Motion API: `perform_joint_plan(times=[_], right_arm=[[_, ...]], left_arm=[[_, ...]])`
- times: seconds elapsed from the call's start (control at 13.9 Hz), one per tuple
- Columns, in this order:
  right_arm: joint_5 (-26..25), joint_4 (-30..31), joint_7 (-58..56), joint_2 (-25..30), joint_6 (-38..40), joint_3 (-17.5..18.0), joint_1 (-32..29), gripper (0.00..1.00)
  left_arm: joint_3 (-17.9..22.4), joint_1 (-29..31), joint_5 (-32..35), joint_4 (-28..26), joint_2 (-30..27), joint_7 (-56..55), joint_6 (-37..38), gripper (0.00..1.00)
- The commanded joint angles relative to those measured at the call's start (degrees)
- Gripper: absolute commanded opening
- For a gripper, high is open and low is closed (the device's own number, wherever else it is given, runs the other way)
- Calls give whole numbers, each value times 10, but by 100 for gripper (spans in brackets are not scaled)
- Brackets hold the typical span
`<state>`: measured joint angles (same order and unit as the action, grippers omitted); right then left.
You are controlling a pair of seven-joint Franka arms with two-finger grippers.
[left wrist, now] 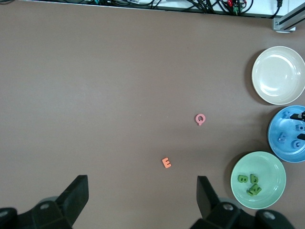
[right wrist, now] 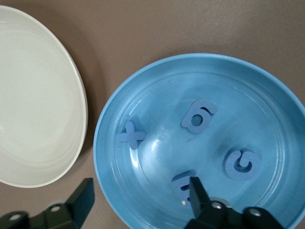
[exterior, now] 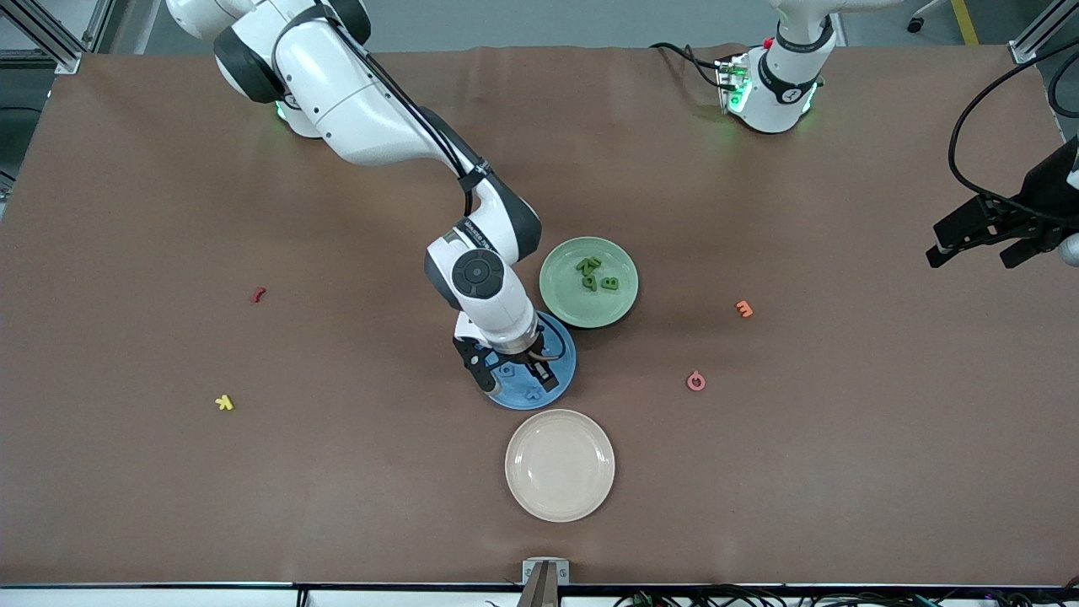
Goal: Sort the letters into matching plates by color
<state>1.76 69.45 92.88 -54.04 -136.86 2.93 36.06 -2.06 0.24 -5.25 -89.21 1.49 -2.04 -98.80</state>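
Front view: the right gripper (exterior: 507,371) is hovering over the blue plate (exterior: 563,381); the left gripper (exterior: 982,240) is waiting, open. Right wrist view: fingers are spreading, released — four blue letters (right wrist: 198,116) are lying inside — so lift straight up.

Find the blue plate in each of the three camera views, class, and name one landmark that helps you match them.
Front view: the blue plate lies mid-table, partly covered by the right gripper.
Left wrist view: the plate sits at the picture's edge.
Right wrist view: the plate fills most of the picture.
Shared landmark: the cream plate beside it.
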Motion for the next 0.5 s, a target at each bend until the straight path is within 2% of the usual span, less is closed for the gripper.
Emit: perform_joint_plan(times=[0.0, 0.43], right_arm=[[-17, -15, -2, -6, 19, -6, -1, 100], [-23, -8, -184, 30, 173, -4, -39, 100]], left_arm=[[7, -15, 9, -3, -3, -5, 9, 100], [21, -33, 9, -24, -19, -10, 12, 100]])
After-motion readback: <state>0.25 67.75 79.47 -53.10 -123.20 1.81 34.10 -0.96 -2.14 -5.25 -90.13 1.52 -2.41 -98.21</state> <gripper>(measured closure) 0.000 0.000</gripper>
